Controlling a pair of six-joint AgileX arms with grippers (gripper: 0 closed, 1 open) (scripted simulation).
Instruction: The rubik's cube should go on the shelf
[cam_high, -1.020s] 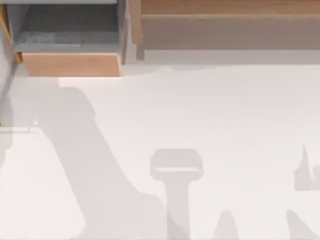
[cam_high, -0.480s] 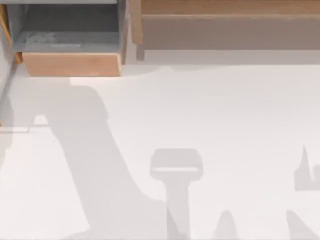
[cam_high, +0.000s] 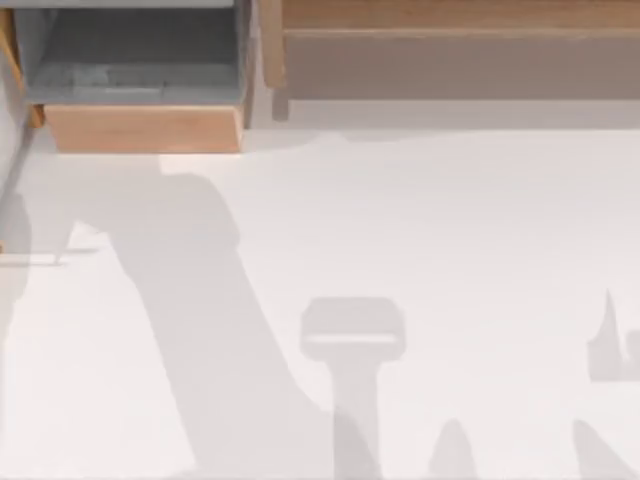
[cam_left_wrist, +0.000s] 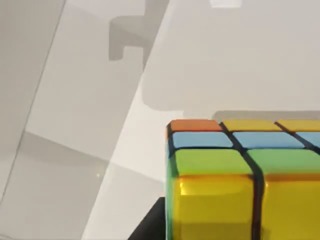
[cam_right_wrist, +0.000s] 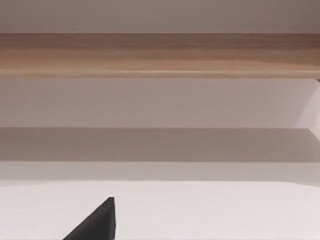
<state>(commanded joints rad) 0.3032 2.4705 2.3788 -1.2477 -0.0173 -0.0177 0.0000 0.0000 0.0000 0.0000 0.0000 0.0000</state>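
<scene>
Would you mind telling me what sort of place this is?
Probably a rendered tabletop test bench: a plain white table, a long wooden shelf beside a grey-lined wooden box at the back, and a rubik's cube.

Shelf (cam_high: 460, 60): upper right of the top view, running along the upper edge to the right border, with its side post (cam_high: 270, 45) at its left end. Box compartment (cam_high: 145, 85): upper left, just left of that post. Table (cam_high: 430, 220): takes up everything below both. Cube (cam_left_wrist: 245, 185): lower right of the left wrist view, close to the camera, table behind it. Right wrist view: shelf (cam_right_wrist: 160, 55) crosses the upper part, table (cam_right_wrist: 210, 210) below.
</scene>
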